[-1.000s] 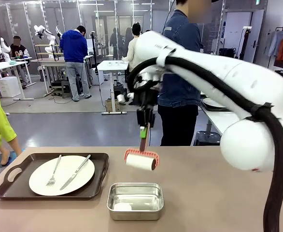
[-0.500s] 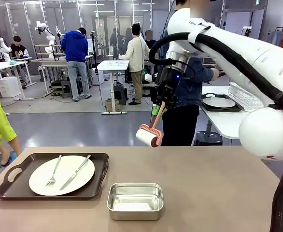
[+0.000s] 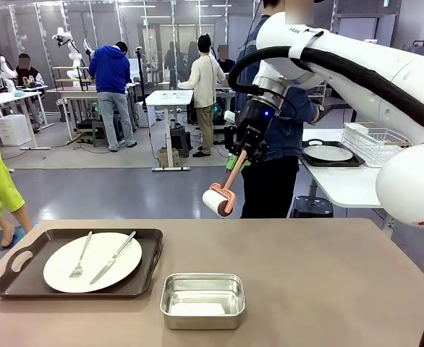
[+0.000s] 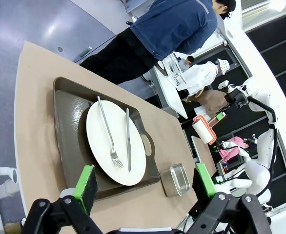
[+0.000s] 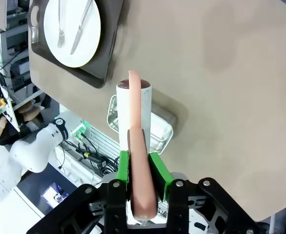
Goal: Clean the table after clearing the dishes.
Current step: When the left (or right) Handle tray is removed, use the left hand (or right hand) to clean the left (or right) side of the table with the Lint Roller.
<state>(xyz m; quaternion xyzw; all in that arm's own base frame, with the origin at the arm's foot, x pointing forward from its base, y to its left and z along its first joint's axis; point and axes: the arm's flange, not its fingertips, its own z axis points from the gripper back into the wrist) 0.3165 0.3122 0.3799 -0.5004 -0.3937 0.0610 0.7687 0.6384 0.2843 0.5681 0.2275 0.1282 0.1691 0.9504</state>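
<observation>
gripping the pink handle (image 3: 231, 181) of a lint roller (image 3: 218, 201), the right hand (image 3: 236, 163) is clamped shut on it, holding it in the air above the far edge of the surface (image 3: 328, 275). the left hand (image 4: 145, 181) is spread wide and empty, back from the tray (image 3: 151, 238). that tray sits near left with one plate (image 3: 92, 262), fork (image 3: 80, 256) and knife (image 3: 115, 256), a steel pan (image 3: 166, 303) near it. this looks like the start of rolling; next the roller must come down flat on bare surface, clear of tray and pan.
</observation>
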